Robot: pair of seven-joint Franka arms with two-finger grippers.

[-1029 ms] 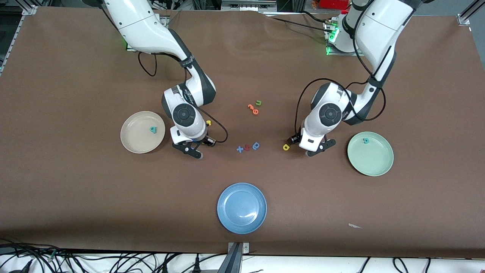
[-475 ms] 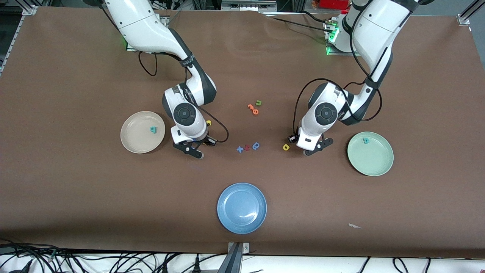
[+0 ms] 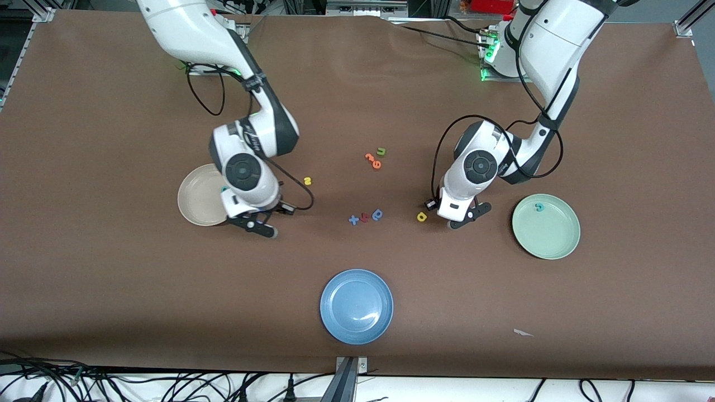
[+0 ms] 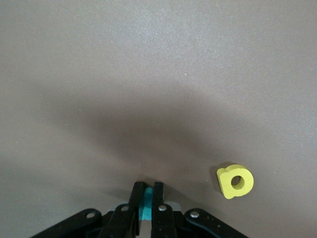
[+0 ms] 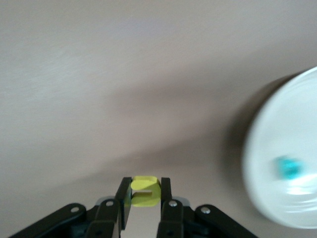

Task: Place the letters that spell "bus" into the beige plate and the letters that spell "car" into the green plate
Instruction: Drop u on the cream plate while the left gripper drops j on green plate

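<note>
Your left gripper (image 4: 146, 191) was clamped on thin teal letter (image 4: 147, 206), low over table (image 3: 111, 279) beside yellow a (image 4: 235, 181). Your right gripper (image 5: 144, 191) was pinched on yellow u (image 5: 145, 191), by edge of beige plate (image 3: 195, 195), where teal b (image 5: 290, 167) lay. Green plate (image 3: 550, 237) held teal c (image 3: 539, 207). Yellow s (image 3: 307, 180) lay on table between beige plate and orange pieces (image 3: 373, 161).

b (image 3: 225, 190) in beige plate (image 3: 195, 195); c (image 3: 539, 207) in green plate (image 3: 546, 240).
</note>
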